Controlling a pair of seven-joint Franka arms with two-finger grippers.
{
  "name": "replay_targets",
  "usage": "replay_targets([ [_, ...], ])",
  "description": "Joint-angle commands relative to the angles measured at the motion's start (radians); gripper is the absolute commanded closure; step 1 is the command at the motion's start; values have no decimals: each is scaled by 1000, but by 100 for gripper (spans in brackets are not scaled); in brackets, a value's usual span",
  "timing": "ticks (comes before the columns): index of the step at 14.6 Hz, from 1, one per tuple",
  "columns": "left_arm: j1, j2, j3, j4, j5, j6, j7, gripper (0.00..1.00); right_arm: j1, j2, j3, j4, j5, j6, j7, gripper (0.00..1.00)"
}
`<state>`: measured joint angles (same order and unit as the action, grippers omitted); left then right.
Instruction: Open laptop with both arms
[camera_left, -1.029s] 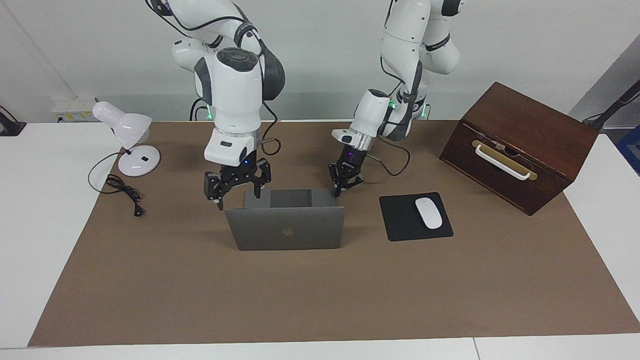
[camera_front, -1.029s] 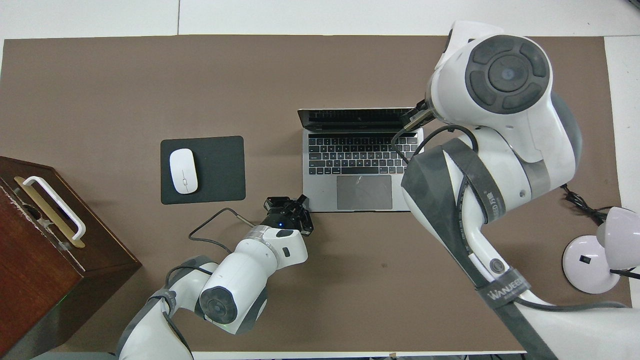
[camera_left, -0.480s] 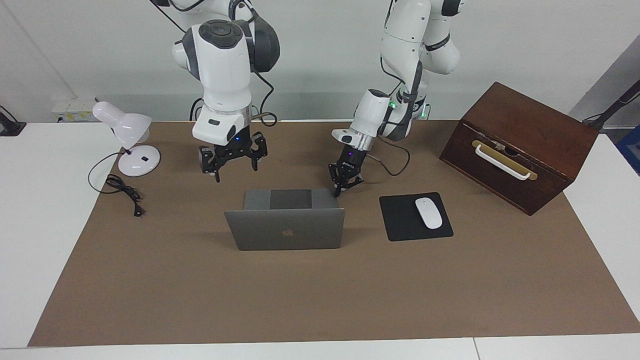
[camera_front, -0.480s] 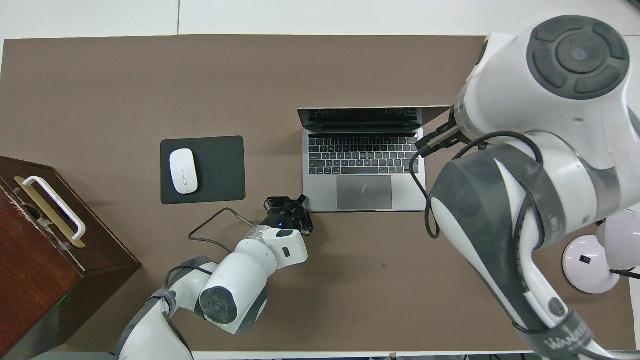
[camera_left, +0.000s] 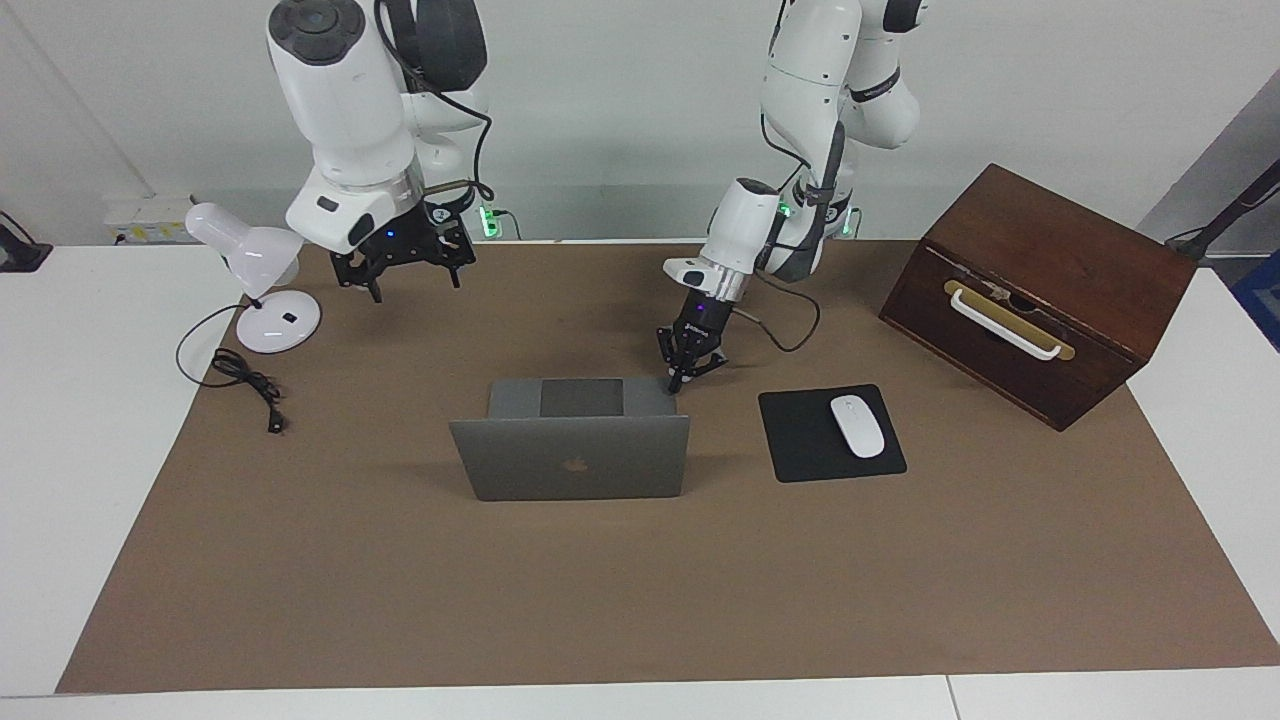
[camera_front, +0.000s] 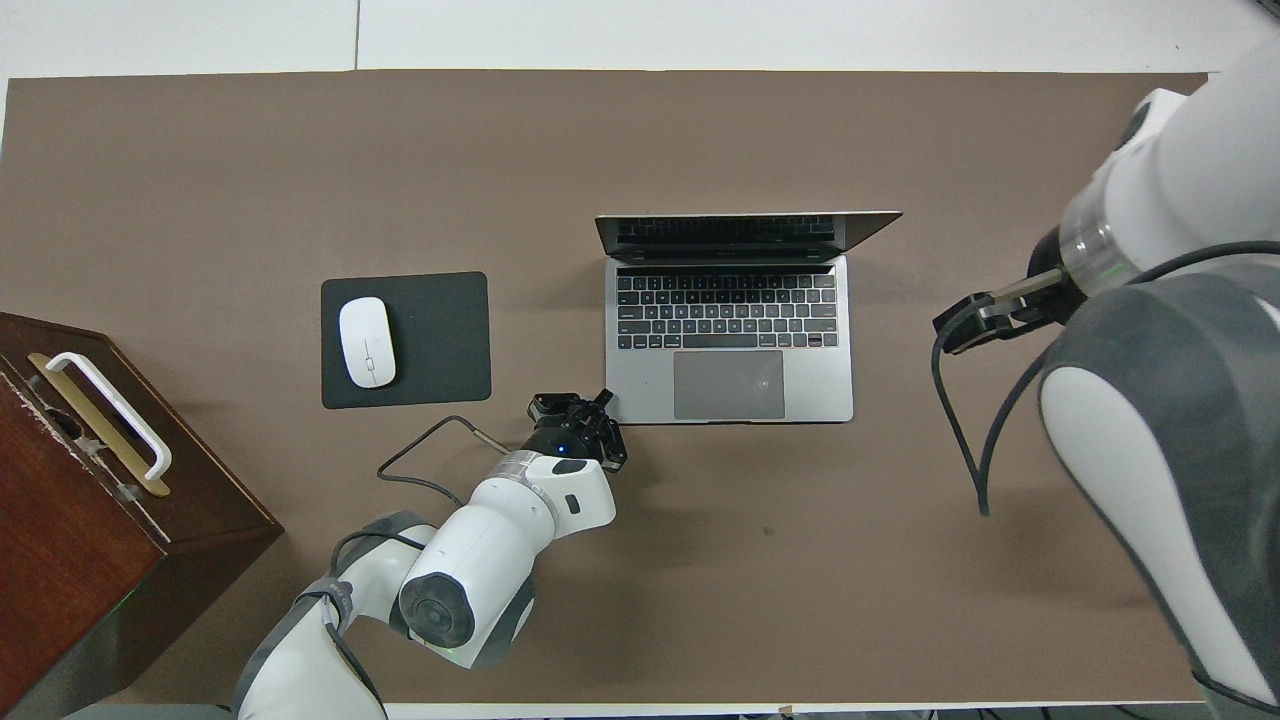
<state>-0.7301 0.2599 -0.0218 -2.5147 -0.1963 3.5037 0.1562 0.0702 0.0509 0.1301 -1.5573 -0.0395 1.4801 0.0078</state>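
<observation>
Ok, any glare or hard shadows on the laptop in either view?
Overhead view: one small bright glint on the trackpad of the laptop, the keys read plainly, and the right arm bulks large over its end of the table. Facing view: the lid is evenly lit and its logo shows, with only soft shadows on the brown mat beside it.

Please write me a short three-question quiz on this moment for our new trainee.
1. True or false: the laptop is open.
2. What lies on the mouse pad?
3. Which gripper is at the corner of the laptop's base: A, the left gripper, or B, the right gripper?

Key
1. True; its lid stands up and the keyboard shows.
2. A white mouse.
3. A; its fingertips are shut there, while the right gripper hangs raised near the desk lamp.
</observation>
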Motion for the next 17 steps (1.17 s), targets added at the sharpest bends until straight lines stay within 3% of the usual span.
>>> replay_targets([
  [1, -40, 52, -4, 47, -15, 1, -18, 100, -32, -65, 14, -36, 33, -55, 72, 0],
  [6, -41, -23, -4, 31, -22, -2, -98, 100, -44, -98, 5, -62, 35, -72, 100, 0],
  [13, -43, -125, -3, 10, -22, -17, -222, 100, -43, -111, -81, -70, 93, -20, 97, 0],
  [17, -32, -223, 0, 10, -22, -170, -230, 100, -35, -112, -73, -70, 92, -14, 104, 0],
])
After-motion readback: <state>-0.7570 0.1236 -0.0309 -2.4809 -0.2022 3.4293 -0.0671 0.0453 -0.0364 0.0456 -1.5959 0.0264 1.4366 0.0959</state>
